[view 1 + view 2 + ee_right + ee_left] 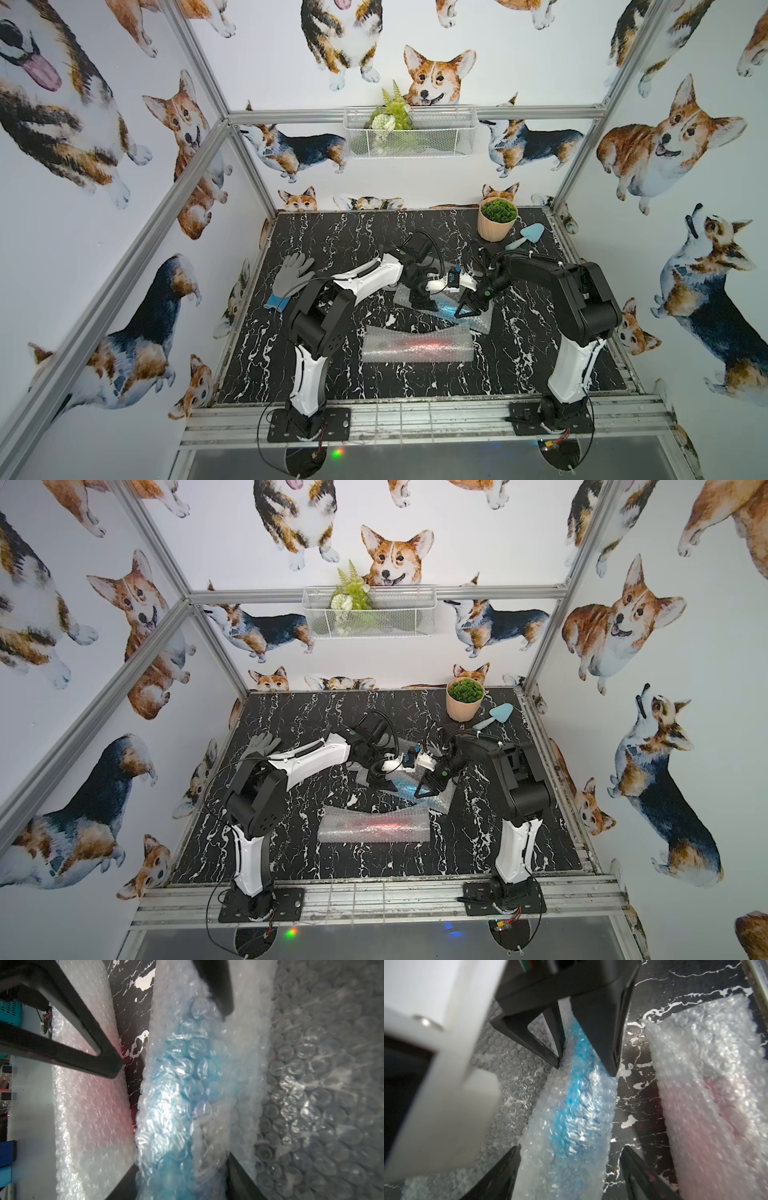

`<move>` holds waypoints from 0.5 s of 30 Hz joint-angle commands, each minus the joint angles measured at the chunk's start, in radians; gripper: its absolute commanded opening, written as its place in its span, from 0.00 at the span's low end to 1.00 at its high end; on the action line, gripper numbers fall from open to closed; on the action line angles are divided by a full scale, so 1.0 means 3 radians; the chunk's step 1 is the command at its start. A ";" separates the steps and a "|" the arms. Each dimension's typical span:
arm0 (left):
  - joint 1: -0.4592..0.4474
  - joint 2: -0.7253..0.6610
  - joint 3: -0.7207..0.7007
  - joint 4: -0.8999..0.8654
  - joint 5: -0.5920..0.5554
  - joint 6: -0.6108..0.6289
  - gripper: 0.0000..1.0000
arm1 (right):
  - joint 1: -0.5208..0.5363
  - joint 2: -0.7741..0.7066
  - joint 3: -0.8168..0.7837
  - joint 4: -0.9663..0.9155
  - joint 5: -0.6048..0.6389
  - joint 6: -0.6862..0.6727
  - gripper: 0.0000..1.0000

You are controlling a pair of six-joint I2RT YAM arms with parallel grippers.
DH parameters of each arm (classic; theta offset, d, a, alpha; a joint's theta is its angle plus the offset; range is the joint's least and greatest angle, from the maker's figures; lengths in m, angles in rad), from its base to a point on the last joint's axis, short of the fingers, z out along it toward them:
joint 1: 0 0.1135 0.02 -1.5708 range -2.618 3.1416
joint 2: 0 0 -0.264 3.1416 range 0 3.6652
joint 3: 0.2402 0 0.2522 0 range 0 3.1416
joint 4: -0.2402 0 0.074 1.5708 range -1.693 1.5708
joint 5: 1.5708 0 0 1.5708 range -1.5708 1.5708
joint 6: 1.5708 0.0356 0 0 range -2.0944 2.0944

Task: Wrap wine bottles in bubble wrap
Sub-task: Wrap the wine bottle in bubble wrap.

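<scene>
**Your two arms, seen from above.** The left arm [365, 276] has white shells on its lower and forward links. Black joint housings sit between them, a thin black cable loops off the elbow, and you find a green dot at the wrist. The right arm [582, 299] has a white lower shell, black housings, a black forward link and the same green dot. Each arm rises from a black base plate [309, 424].

**Left gripper [571, 1147] and right gripper [585, 1068].** The fingers [602, 1032] are matt black triangular frames tapering to blunt tips. A blurred white bracket [436, 1053] bears one silver screw head.
</scene>
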 commanded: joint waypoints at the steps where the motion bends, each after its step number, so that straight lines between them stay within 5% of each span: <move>1: -0.0012 0.0075 0.0093 -0.0368 0.0123 0.0279 0.78 | -0.0012 0.0147 0.0100 -0.0377 0.0057 -0.0040 0.58; 15: -0.0041 0.0336 0.0185 -0.0246 0.0084 0.0315 0.76 | -0.0034 0.0283 0.0264 -0.0381 -0.0026 -0.0010 0.67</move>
